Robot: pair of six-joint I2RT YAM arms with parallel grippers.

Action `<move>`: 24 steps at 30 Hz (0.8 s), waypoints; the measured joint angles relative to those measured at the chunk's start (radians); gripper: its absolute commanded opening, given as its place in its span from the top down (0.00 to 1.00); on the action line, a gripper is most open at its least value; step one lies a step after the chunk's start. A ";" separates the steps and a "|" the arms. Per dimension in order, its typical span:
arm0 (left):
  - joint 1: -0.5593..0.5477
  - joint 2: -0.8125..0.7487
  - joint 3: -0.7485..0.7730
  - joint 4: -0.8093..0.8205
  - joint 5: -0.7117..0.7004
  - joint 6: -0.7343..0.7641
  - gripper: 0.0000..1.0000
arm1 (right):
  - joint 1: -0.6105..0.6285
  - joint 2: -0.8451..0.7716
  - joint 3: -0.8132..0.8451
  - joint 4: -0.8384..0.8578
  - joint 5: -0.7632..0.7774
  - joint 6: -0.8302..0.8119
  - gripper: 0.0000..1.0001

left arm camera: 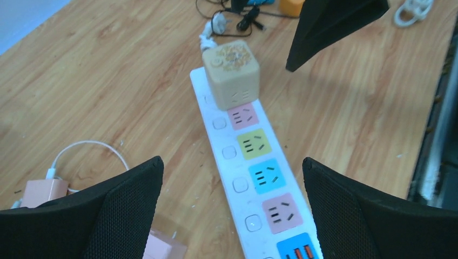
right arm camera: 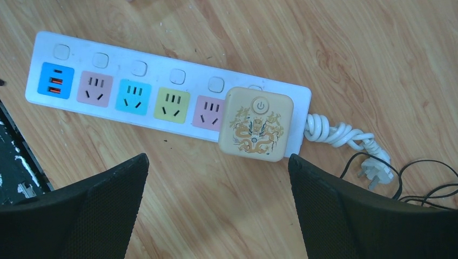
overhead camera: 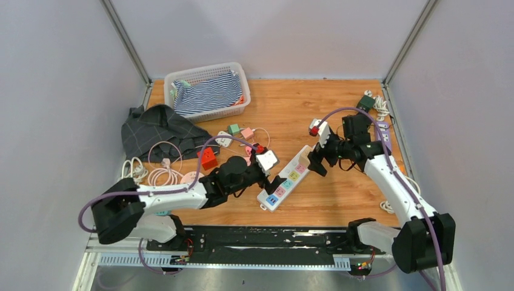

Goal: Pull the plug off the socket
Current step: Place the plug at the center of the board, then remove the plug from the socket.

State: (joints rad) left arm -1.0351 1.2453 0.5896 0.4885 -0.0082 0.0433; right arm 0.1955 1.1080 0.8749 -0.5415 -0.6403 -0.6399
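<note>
While tan cube plug (right arm camera: 258,124) sits socketed | glossy white strip (right arm camera: 119,65)

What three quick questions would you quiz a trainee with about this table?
1. True or false: the beige cube plug sits on the power strip at the end where its coiled cord leaves.
2. The right gripper is: A) shut on the plug, B) open, holding nothing, C) out of view.
3. Fill in: the socket right beside the plug is coloured ____.
Key: 1 true; 2 B; 3 pink.
</note>
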 measured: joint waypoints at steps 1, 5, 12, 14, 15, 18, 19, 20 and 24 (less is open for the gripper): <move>-0.004 0.033 -0.015 0.040 -0.014 0.018 0.00 | 0.017 0.015 0.005 -0.001 0.025 -0.002 0.00; -0.010 0.153 -0.035 0.127 -0.053 0.051 0.00 | 0.054 0.078 0.042 -0.004 0.093 -0.003 0.00; -0.010 0.243 -0.034 0.192 -0.069 0.031 0.00 | 0.088 0.237 0.136 0.008 0.182 0.059 0.00; -0.010 0.263 -0.034 0.199 -0.068 0.019 0.00 | 0.111 0.284 0.154 0.012 0.205 0.079 0.00; -0.010 0.275 -0.030 0.200 -0.067 0.012 0.00 | 0.121 0.305 0.159 0.012 0.220 0.089 0.00; -0.010 0.323 -0.009 0.206 -0.066 -0.005 0.00 | 0.138 0.341 0.161 0.013 0.261 0.107 0.05; -0.010 0.345 0.002 0.208 -0.065 -0.012 0.00 | 0.140 0.350 0.161 0.016 0.276 0.111 0.08; -0.010 0.364 0.011 0.209 -0.065 -0.018 0.00 | 0.142 0.359 0.160 0.018 0.288 0.116 0.10; -0.010 0.417 0.032 0.212 -0.088 -0.041 0.00 | 0.147 0.400 0.160 0.023 0.315 0.127 0.24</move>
State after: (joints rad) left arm -1.0451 1.6623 0.6212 0.7010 -0.0959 0.0021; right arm 0.3424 1.5078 1.0348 -0.5186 -0.3256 -0.5133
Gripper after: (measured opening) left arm 0.997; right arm 0.848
